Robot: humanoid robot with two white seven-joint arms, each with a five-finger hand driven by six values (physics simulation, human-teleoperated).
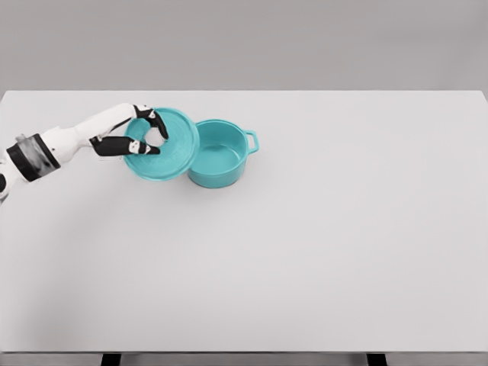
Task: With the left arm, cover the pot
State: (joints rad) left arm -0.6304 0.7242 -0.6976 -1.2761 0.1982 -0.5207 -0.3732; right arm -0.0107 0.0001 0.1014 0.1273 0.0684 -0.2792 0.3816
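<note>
Pot (219, 156) sits open just right of the lid (169, 149), which the left hand (143, 137) is pinching by its knob, tilted.

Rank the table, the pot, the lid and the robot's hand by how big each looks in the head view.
1. Table, by far the largest.
2. Lid and pot: they look about alike, and the lid is tilted and overlaps the pot, so no firm order.
3. Left hand, gripping the lid, the smallest.
</note>
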